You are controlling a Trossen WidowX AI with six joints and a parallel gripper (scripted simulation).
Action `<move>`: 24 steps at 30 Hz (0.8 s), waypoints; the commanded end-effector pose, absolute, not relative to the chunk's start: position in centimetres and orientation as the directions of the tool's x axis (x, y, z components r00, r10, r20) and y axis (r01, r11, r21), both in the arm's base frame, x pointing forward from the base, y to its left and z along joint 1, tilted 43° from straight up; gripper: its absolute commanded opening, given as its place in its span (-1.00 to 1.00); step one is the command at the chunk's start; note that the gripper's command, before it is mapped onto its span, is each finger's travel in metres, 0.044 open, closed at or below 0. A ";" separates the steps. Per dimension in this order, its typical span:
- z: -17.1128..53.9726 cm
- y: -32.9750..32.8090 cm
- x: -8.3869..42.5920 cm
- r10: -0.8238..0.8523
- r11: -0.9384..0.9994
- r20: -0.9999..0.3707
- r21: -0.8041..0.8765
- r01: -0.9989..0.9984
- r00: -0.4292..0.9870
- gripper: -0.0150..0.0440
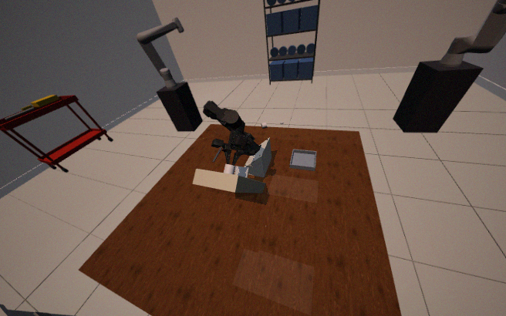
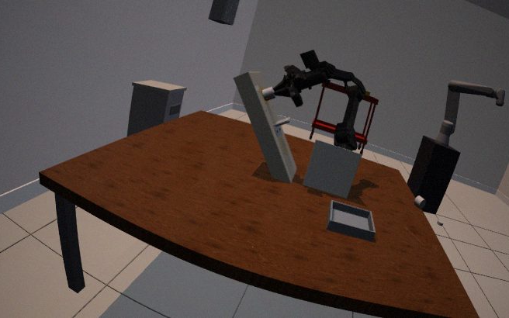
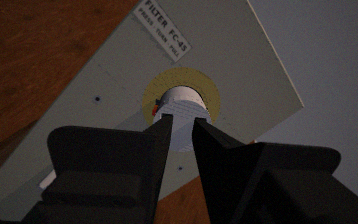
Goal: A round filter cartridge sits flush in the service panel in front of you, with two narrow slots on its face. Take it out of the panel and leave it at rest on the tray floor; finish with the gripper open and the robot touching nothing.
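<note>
The jaws [image 1: 231, 163] [image 2: 275, 91] are closed on the cartridge [image 1: 229, 169] [image 2: 268, 93] [image 3: 182, 107], their tips set at its outer face, apparently in the two slots. It lies straight ahead of them, between the tips and the leaning panel [image 1: 214, 180] [image 2: 262, 126] [image 3: 245, 65], and a good length of its white side shows proud of the yellow ring [image 2: 262, 90] [image 3: 152, 90]. Whether its inner end is fully out of the bore is hard to tell; it still looks close to or partly within the opening. The relation that matters is the cartridge's long axis: it runs from the jaws into the panel, roughly along the direction the fingers point and square to the sloping face. So the next move is likely a straight draw back along that axis, away from the face, with no sideways swing until the inner end is free. A tilt too soon could bind it in the bore or work the tips out of the slots, since the hold seems shallow. The tray [image 1: 302, 169] [image 2: 351, 233] stands on the counter [image 1: 325, 250] [image 2: 169, 189], well apart from the jaws and lower, beyond the upright board [image 1: 261, 163] [image 2: 331, 167] on that side. The carry should probably clear this board before the jaws lower the cartridge and let go.
</note>
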State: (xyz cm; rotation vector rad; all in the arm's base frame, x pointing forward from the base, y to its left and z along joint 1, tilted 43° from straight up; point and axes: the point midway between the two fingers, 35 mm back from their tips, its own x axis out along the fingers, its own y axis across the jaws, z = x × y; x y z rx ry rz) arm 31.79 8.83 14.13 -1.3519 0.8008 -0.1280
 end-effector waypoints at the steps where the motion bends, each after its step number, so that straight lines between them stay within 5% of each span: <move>1: 15.0 9.8 30.2 -0.511 0.263 -0.438 -0.899 -0.351 0.740 -0.49; 24: 12.0 7.5 26.8 -0.511 0.264 -0.434 -0.901 -0.345 0.742 -0.49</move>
